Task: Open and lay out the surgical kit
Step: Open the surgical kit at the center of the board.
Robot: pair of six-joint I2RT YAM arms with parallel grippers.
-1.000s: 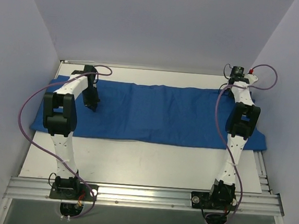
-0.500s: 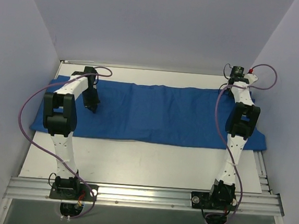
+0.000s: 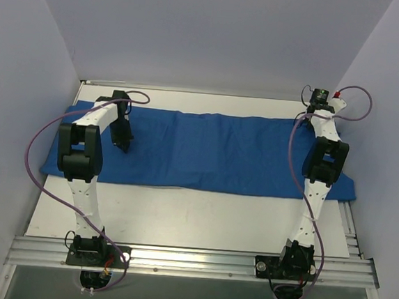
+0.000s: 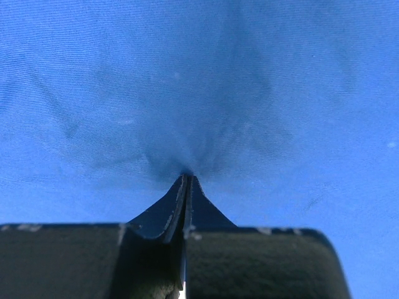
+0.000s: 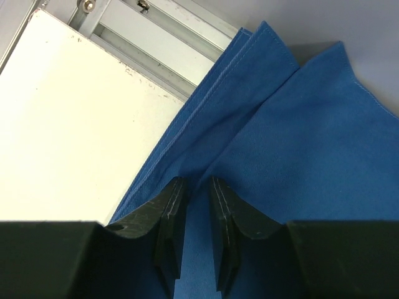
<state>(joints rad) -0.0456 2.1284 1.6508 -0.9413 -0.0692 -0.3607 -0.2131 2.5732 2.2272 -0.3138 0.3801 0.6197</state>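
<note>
The deep-blue drape (image 3: pixel 213 151) lies as a long folded band across the far half of the table. My left gripper (image 3: pixel 122 145) stands on its left part. In the left wrist view the jaws (image 4: pixel 187 176) are shut, pinching a small pucker of the drape (image 4: pixel 199 93). My right gripper (image 3: pixel 318 118) is at the drape's far right corner. In the right wrist view its jaws (image 5: pixel 196 184) stand narrowly apart with a fold of the layered drape (image 5: pixel 312 124) between them. The steel tray and the instruments are hidden.
The white table (image 3: pixel 180 211) shows in front of the drape. An aluminium rail (image 5: pixel 162 37) runs along the table's edge beside the drape's corner. Grey walls close in the left, right and back sides. The arm bases stand on the near rail (image 3: pixel 190 260).
The right wrist has shifted slightly to the right at the drape's far corner. The left arm and the drape look unchanged.
</note>
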